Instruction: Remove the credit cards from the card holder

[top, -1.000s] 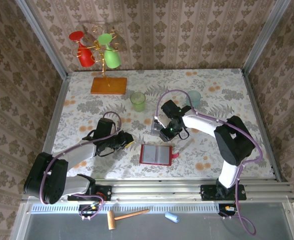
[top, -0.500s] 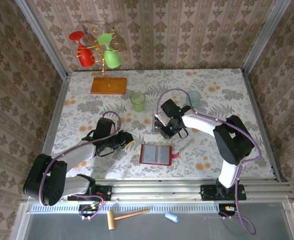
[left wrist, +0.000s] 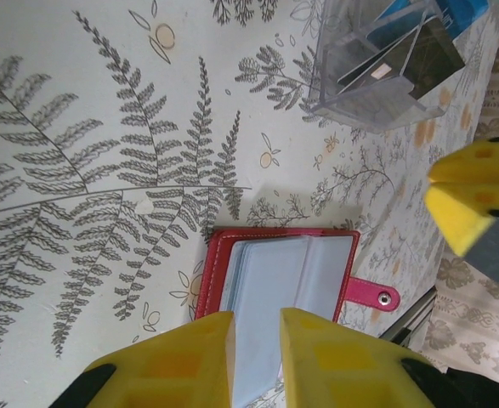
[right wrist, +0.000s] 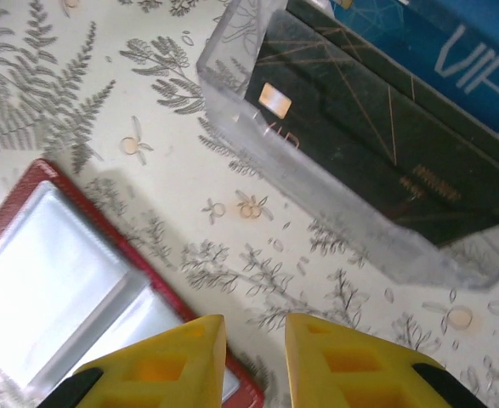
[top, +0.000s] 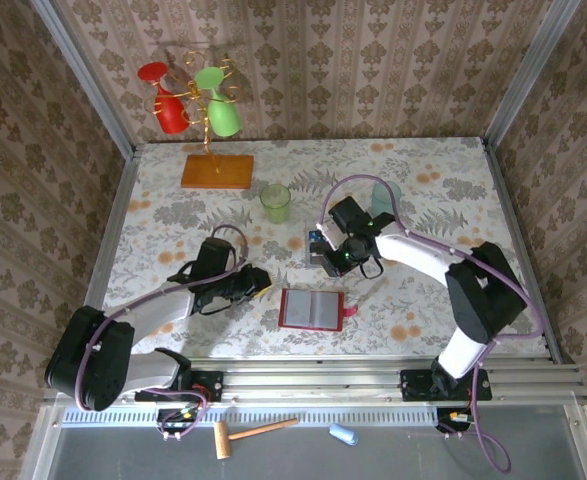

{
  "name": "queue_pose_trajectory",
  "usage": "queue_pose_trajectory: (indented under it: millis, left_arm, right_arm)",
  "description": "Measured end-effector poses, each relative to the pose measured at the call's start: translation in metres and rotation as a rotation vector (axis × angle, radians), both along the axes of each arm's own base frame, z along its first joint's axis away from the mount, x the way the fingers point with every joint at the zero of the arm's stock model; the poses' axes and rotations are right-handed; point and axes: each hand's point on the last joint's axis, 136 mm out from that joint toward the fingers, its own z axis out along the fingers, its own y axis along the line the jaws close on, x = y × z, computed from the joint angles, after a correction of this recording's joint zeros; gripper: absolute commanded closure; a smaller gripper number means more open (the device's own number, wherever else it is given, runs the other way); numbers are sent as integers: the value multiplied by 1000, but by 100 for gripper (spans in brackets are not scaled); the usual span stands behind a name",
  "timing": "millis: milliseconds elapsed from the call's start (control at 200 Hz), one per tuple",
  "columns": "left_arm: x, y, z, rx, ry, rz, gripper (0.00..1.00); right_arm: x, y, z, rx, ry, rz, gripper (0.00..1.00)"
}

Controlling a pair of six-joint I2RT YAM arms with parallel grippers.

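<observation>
**Red card holder [top: 313,309] lies open by two claws**

The flowery table [top: 433,180] has several things on it. The card holder lies flat and open near the front edge, with its pale pockets facing up. The left claw [left wrist: 258,327] hangs just beside its left side. Its fingers are a little apart and hold nothing. The right claw [right wrist: 254,331] hangs just past its far edge, with its fingers also a little apart and empty. A clear box [right wrist: 317,212] sits right behind. A dark card [right wrist: 360,153] and a blue card [right wrist: 453,51] lie inside it.
</observation>
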Motion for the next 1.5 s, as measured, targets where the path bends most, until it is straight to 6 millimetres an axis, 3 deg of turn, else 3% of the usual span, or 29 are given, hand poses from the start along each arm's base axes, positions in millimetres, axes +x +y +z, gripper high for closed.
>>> queue_pose_trajectory:
  millis: [275,475,930,1160,1340,1500]
  left_arm:
    - [-18,-14,-26,41,70,-72,72]
    - [-33,-24,-38,62,100,-127,72]
    - [-46,-33,-40,61,108,-146,72]
    - [-43,-30,-32,55,80,-118,72]
    - [-41,-30,-27,54,60,-108,73]
    - [-40,-29,-28,58,56,-102,77]
  right_arm:
    - [-24,0,8,90,31,-68,75]
    - [-28,0,15,114,28,-83,75]
    - [-36,7,27,142,13,-81,76]
    - [-42,9,29,180,70,-211,79]
    - [-52,12,16,226,169,-360,86]
    - [-64,16,0,290,283,-489,83]
